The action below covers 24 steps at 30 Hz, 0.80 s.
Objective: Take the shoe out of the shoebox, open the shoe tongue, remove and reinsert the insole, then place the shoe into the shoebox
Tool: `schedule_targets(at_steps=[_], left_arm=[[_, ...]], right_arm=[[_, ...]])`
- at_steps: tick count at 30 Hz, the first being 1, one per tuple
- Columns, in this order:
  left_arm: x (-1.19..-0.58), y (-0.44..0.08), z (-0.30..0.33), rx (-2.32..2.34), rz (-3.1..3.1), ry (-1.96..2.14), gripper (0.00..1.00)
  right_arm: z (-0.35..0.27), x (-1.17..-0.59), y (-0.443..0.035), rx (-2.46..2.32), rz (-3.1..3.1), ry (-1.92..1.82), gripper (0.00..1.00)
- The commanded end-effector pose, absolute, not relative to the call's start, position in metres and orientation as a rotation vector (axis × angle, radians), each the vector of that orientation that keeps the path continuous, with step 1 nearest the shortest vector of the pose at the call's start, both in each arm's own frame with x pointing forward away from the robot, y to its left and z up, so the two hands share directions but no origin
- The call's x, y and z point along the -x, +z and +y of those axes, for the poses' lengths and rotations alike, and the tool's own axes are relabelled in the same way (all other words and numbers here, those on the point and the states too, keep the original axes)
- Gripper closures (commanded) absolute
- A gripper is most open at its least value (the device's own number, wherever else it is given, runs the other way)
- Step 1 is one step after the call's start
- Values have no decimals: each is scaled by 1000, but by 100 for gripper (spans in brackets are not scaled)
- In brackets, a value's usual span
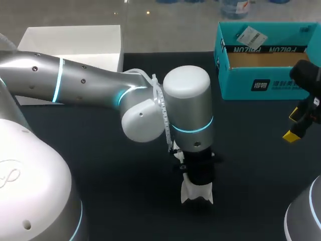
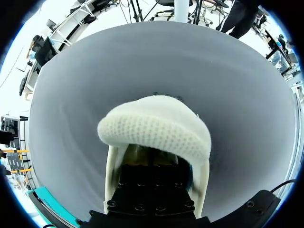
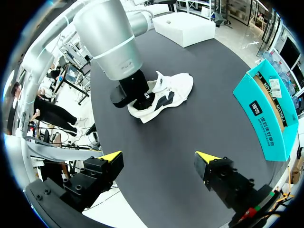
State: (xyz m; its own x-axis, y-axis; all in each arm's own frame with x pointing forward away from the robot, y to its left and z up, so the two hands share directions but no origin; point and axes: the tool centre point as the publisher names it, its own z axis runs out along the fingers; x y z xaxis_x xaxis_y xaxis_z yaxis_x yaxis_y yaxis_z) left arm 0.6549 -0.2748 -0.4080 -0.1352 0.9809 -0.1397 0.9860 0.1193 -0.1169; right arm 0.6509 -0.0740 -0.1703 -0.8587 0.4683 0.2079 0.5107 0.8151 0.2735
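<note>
A white shoe (image 1: 197, 194) with dark side patches lies on the black table (image 1: 100, 191) near the front middle. My left arm reaches across from the left, and its gripper (image 1: 194, 173) points straight down into the shoe's opening. In the left wrist view the knit upper of the shoe (image 2: 156, 128) arches over the gripper (image 2: 153, 164), whose fingers sit pressed together inside; what they touch is hidden. From the right wrist view, the shoe (image 3: 166, 90) lies ahead with the left gripper (image 3: 137, 97) in it. My right gripper (image 3: 159, 159) hangs open and empty, well apart from the shoe.
The teal shoebox (image 1: 261, 83) stands open at the back right, seen too as the shoebox (image 3: 268, 111) in the right wrist view. A white box (image 1: 75, 42) rests at the back left. My right gripper (image 1: 300, 125) hovers near the right table edge.
</note>
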Motion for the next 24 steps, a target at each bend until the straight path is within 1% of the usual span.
schedule_targets(at_steps=[1,8,13,24], left_arm=[[-655,-408,-275,-2043,2325,-249,100],[-663,-388,-273,-2045,2284,-200,100],[-665,-387,-276,-2057,2267,-174,100],[-661,-419,-277,-2076,2279,-156,100]], right_arm=[[-73,-653,-171,777,-2865,-482,0],[-73,-653,-171,777,-2865,-482,0],[-73,-653,-171,777,-2865,-482,0],[-73,-653,-171,777,-2865,-482,0]])
